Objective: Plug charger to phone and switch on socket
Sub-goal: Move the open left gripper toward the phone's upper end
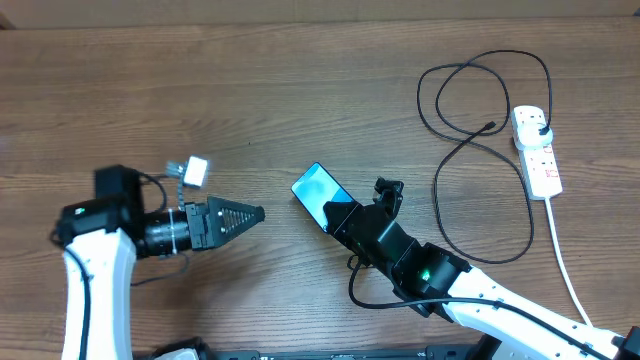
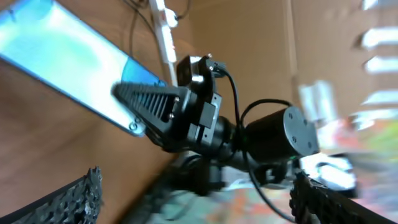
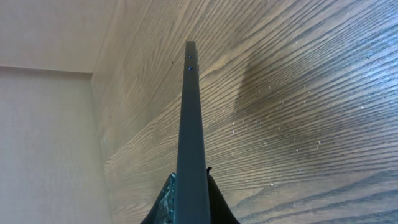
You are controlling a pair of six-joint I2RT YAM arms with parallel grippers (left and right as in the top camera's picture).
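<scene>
The phone (image 1: 316, 188), its light-blue screen lit, is held tilted above the table, and my right gripper (image 1: 340, 213) is shut on its lower end. In the right wrist view the phone (image 3: 190, 118) shows edge-on between the fingers (image 3: 214, 202). My left gripper (image 1: 256, 213) stands wide open with nothing in it, a short way left of the phone and pointing at it. The left wrist view shows the phone (image 2: 59, 59) and the right gripper (image 2: 140, 102) gripping it. The black charger (image 1: 470, 150) lies in loops at the right; its free connector (image 1: 490, 126) rests on the table and its plug sits in the white socket (image 1: 540, 160).
The socket's thick white cord (image 1: 565, 260) runs toward the front right edge. A small white camera (image 1: 196, 170) sits on my left gripper. A thin black cable (image 1: 365, 295) hangs off the right arm near the front edge.
</scene>
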